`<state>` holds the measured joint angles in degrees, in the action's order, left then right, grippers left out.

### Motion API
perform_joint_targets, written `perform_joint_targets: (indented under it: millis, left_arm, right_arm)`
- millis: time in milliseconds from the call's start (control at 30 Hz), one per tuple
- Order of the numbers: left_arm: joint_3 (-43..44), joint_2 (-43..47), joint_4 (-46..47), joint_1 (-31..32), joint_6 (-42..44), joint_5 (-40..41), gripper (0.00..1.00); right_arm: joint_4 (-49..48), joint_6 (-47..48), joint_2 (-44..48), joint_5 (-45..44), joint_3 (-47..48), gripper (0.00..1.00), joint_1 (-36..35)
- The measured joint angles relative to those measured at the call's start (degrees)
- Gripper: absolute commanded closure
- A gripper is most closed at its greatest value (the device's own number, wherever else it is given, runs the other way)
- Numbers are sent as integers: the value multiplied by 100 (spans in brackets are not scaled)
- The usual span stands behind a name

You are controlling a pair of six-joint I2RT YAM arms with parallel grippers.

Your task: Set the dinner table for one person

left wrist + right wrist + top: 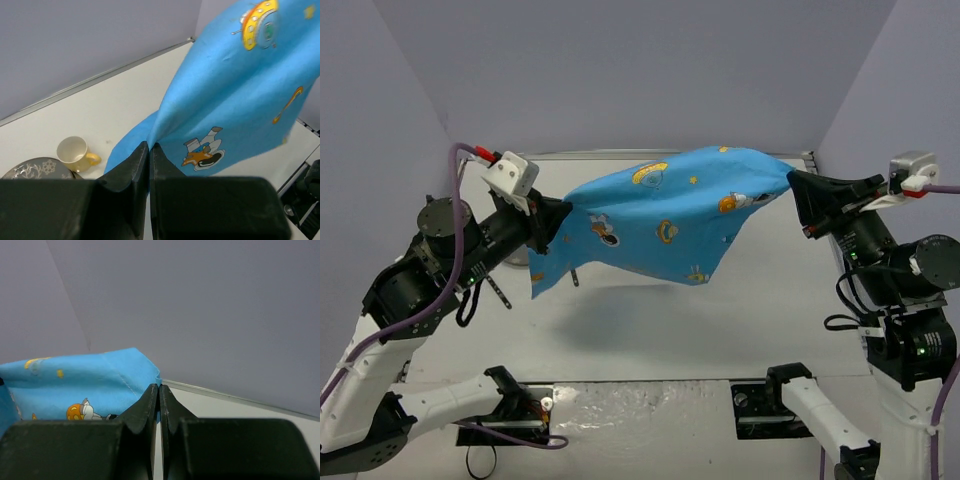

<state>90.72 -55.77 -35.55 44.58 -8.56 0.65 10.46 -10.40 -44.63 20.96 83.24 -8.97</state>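
dinner table point(720, 330) partly hidden by cloth point(660, 215) | left gripper point(558, 210), right gripper point(794, 186) clamped on cloth corners

the cloth point(660, 225) is thin, soft blue fabric, not shiny. the dinner table point(750, 320) is smooth, dull white with a thin metal rim. the cup point(75, 152) looks smooth and a bit shiny. the left gripper point(149, 150) is dull black plastic.

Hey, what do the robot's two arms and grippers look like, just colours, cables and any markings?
Both the left arm and right arm have white links, black joint housings and small green lights. Each carries a purple cable and a white camera box with a red plug. The left gripper and right gripper have matte black wedge-shaped fingers.
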Motion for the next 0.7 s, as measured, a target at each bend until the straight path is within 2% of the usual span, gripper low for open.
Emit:
perform_joint_targets:
  millis: [133,233,467,500,567,600,667,700]
  left_arm:
    - [-8,-195,38,-6,-28,211,100]
    - [-336,-608,397,-74,-117,223,99]
    - [-1076,-3097,1389,-221,-205,99,85]
    - [-1120,-3506,1443,-237,-190,74,79]
    - [-1114,-4220,1565,-253,-135,48,58]
    - [-1101,-4537,1631,-259,-102,32,55]
    - [-977,-5049,1631,-262,-56,68,32]
    - [-883,-5232,1646,-265,-41,107,24]
  right_arm:
    - [-19,-61,12,-281,-45,100,0]
    - [-125,-256,-49,-808,-542,100,0]
    - [-208,-623,-1283,-2047,-1985,100,0]
    - [-308,-627,-1514,-2223,-2206,100,0]
    - [-459,-624,-1925,-2530,-2584,97,9]
    - [-506,-624,-2121,-2667,-2732,93,18]
    - [-589,-625,-2526,-2897,-2904,86,60]
    - [-647,-626,-2721,-2989,-2924,83,94]
